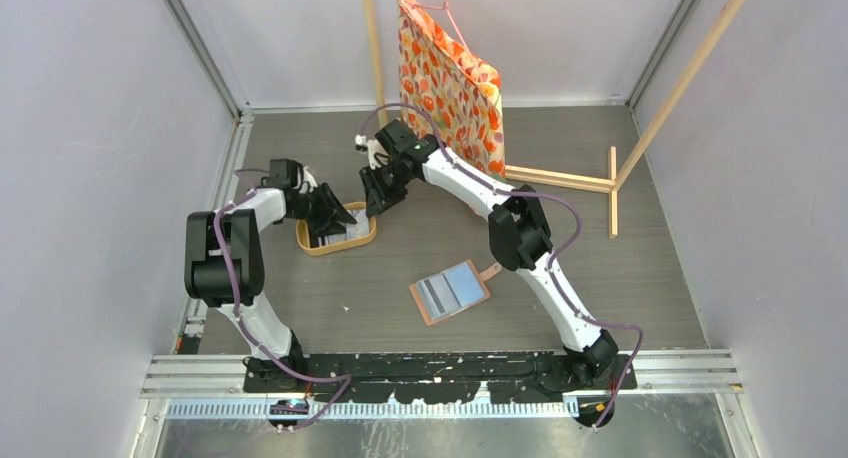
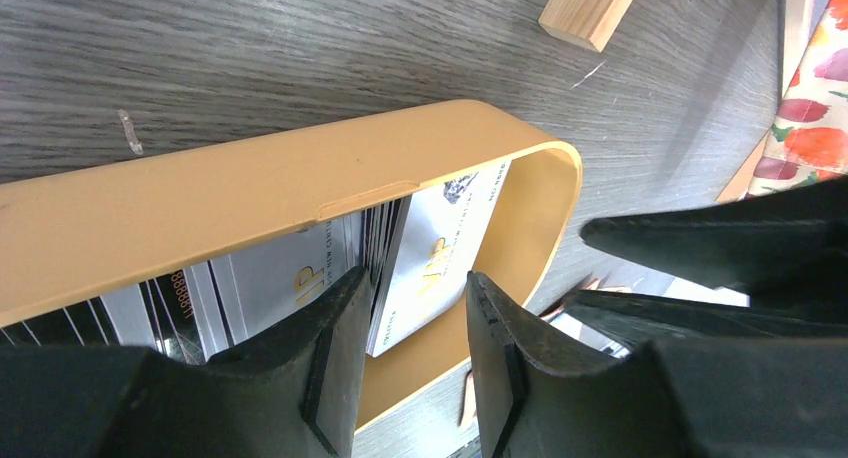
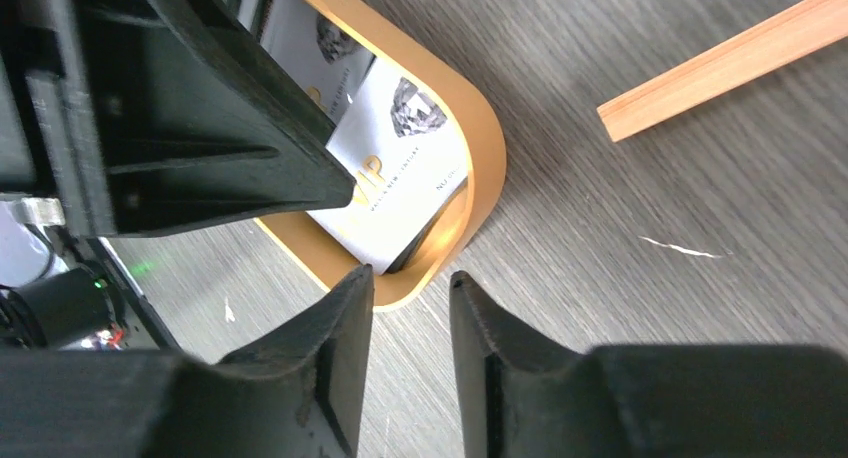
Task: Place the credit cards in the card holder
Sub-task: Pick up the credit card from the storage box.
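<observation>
Holder (image 1: 450,291) lies open, inside up; long axis lower-L to upper-R.

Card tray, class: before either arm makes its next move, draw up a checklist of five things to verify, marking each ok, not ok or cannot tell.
1. Card holder lies open, slots facing up: ok.
2. Cards stand in the tray, under the left gripper: ok.
3. Left gripper closed on one card: not ok; its jaws stand apart around a white card.
4. Right gripper empty: ok; jaws apart above the tray's rim.
5. Grippers clear of each other: cannot tell; they are very close.
</observation>
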Action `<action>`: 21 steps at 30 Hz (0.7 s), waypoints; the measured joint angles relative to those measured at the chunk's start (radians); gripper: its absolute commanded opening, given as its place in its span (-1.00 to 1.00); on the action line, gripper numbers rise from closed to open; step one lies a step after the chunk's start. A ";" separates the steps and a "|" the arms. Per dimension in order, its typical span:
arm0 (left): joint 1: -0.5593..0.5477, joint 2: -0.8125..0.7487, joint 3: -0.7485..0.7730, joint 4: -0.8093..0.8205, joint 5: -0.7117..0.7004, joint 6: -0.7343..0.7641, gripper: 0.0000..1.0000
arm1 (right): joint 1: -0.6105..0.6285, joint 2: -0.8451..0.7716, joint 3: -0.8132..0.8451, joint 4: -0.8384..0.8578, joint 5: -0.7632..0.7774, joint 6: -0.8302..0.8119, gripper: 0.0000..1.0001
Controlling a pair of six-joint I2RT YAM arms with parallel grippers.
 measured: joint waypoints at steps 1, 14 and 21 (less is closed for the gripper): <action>0.002 0.000 0.000 0.001 0.003 0.000 -0.17 | -0.001 -0.005 0.008 -0.004 0.004 -0.007 -0.54; 0.007 0.000 -0.007 0.027 0.030 -0.008 -0.18 | 0.052 -0.026 0.081 -0.021 0.117 -0.014 -0.93; 0.009 0.000 -0.012 0.037 0.039 -0.012 -0.19 | 0.110 0.010 0.105 -0.019 0.282 -0.015 -0.95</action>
